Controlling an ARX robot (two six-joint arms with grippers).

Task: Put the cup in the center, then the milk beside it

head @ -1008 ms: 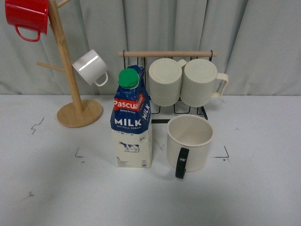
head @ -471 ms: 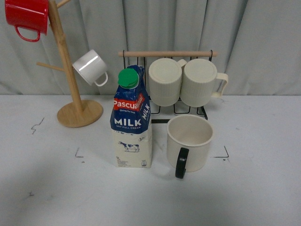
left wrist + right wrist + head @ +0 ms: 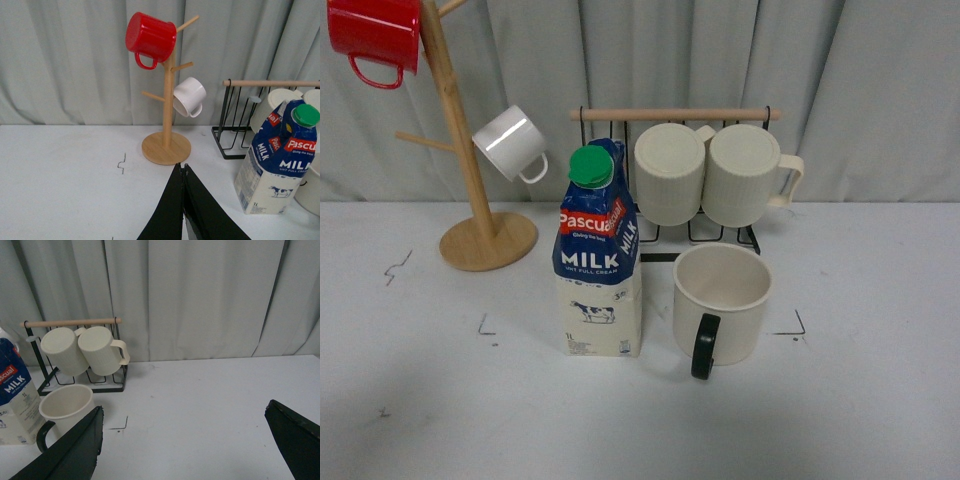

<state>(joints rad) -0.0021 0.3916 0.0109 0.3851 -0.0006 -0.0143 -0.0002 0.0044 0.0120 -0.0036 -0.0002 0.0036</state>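
Cream-white cup stands upright inside the black corner marks on the white table, handle toward you. Milk carton stands upright just beside it, to its left, apart. Note left gripper: fingers pressed together, empty. Right gripper: spread wide, empty.

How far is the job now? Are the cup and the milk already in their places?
Both steps look done. The cup stands upright on the white table between the black corner marks, and the milk stands upright close beside it, on its left in the front view. Nothing is in hand: the left end effector is shut on nothing, the right end effector is open. Nothing seems left.
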